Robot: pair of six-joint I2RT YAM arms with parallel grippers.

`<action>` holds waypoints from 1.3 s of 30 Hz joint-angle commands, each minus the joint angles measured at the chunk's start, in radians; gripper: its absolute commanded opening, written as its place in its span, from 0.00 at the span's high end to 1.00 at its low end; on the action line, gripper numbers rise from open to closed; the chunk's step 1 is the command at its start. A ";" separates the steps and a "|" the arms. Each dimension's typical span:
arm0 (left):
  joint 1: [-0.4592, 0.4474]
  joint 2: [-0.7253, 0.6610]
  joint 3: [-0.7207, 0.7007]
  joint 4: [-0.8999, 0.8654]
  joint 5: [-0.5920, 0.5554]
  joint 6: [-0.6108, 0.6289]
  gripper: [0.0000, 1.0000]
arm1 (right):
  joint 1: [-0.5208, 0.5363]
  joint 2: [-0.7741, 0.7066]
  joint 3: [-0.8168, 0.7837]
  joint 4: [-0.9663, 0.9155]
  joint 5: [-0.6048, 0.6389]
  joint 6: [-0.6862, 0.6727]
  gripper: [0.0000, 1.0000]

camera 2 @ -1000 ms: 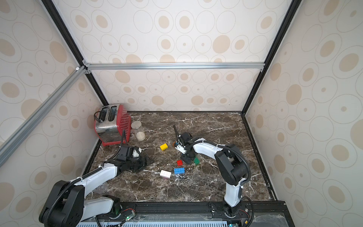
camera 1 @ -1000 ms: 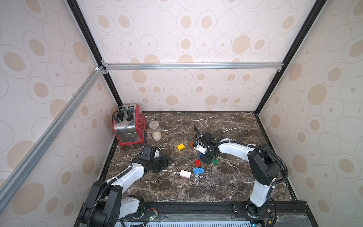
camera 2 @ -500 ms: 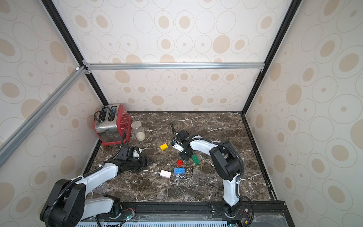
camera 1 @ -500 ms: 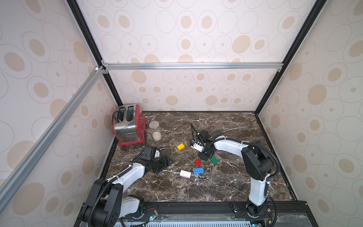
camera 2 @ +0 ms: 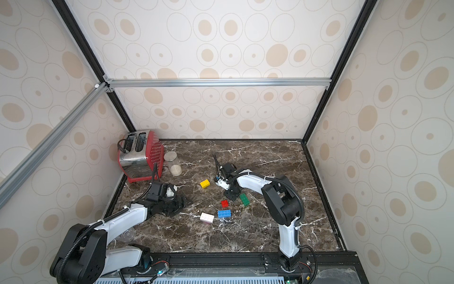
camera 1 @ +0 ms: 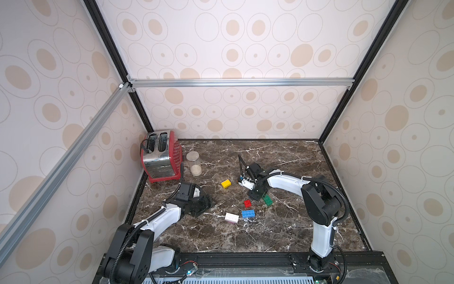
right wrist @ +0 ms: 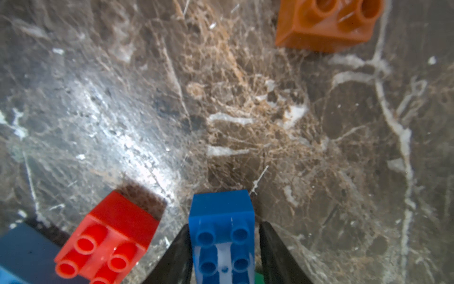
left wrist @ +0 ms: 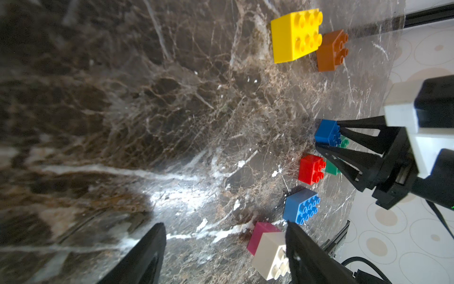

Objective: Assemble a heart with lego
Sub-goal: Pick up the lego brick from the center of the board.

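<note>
My right gripper is shut on a small blue brick, low over the marble by the green brick; whether the blue brick touches the table I cannot tell. In both top views the right gripper points down. Loose lego lies around: yellow, orange, red, a long blue brick, and a white brick on a pink one. My left gripper rests open and empty to the left of them. No heart is in view.
A red toaster stands in the back left corner with a glass jar beside it. Patterned walls close in the marble table on three sides, and a black rail runs along its front edge.
My right gripper's jaws have closed onto the small blue brick, and the right arm has shifted slightly. The left arm has not moved.
</note>
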 commanded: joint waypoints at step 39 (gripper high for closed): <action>-0.106 -0.043 -0.045 0.075 0.035 -0.023 0.29 | 0.242 -0.236 0.015 -0.183 -0.074 -0.016 0.74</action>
